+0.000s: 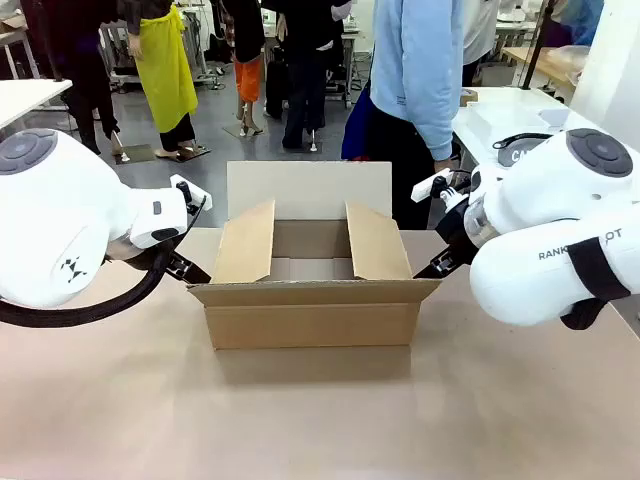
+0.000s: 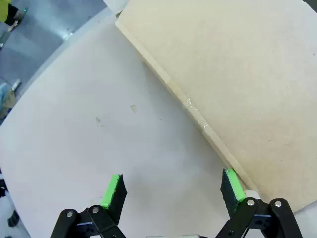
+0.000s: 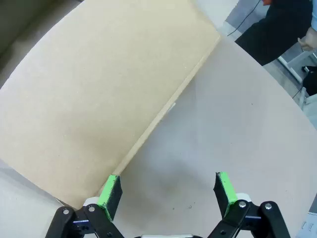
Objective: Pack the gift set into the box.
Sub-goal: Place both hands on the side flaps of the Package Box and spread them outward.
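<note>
A pale beige flat tabletop [image 1: 320,420] spreads beneath and ahead of the left gripper [image 2: 172,183] and the right gripper [image 3: 167,184]. Beyond the right gripper, at the far edge, stands a person in a light blue sweatshirt [image 1: 415,70] and dark trousers. Farther past that gripper a white side table [image 1: 500,115] carries a black cable [image 1: 520,137]. Past the left gripper lies grey floor [image 1: 215,140].

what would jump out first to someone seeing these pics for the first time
The brown box in the middle of the table, its flaps spread open, draws the eye first. The left gripper and the right gripper flank it, both open, each close beside a cardboard side. A person in a light blue top stands at the far side.
</note>
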`<state>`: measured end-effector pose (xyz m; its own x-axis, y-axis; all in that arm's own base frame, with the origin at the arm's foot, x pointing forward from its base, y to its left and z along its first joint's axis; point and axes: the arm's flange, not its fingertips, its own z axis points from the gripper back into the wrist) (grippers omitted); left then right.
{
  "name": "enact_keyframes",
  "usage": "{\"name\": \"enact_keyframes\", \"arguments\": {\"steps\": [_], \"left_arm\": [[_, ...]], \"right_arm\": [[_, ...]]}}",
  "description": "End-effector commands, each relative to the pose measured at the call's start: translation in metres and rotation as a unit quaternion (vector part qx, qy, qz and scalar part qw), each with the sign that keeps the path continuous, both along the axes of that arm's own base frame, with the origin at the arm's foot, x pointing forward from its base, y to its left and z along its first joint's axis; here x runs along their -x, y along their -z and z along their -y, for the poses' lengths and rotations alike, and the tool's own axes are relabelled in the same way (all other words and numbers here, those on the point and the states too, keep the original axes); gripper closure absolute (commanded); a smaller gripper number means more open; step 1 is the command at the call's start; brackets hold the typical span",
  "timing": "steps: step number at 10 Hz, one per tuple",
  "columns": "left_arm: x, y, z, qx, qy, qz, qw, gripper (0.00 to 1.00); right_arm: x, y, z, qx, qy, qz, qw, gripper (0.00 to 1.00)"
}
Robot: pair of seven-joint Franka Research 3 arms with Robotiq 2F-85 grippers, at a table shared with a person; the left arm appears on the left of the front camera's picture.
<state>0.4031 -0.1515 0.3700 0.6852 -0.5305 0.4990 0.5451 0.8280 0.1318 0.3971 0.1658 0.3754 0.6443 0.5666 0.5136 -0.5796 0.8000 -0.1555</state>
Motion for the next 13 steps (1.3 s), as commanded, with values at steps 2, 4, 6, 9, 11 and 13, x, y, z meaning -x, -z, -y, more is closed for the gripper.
{"name": "enact_keyframes", "arguments": {"steps": [2, 4, 6, 9, 11, 13], "left_arm": [[0.0, -0.0002, 0.0001, 0.0, 0.0, 0.0, 1.0, 0.0], [0.0, -0.0002, 0.0001, 0.0, 0.0, 0.0, 1.0, 0.0], [0.0, -0.0002, 0.0001, 0.0, 0.0, 0.0, 1.0, 0.0], [0.0, -0.0002, 0.0001, 0.0, 0.0, 0.0, 1.0, 0.0], [0.0, -0.0002, 0.0001, 0.0, 0.0, 0.0, 1.0, 0.0], [0.0, -0.0002, 0.0001, 0.0, 0.0, 0.0, 1.0, 0.0]], "right_arm": [[0.0, 0.0, 0.0, 0.0, 0.0, 0.0, 1.0, 0.0], [0.0, 0.0, 0.0, 0.0, 0.0, 0.0, 1.0, 0.0], [0.0, 0.0, 0.0, 0.0, 0.0, 0.0, 1.0, 0.0], [0.0, 0.0, 0.0, 0.0, 0.0, 0.0, 1.0, 0.0], [0.0, 0.0, 0.0, 0.0, 0.0, 0.0, 1.0, 0.0], [0.0, 0.0, 0.0, 0.0, 0.0, 0.0, 1.0, 0.0]]}}
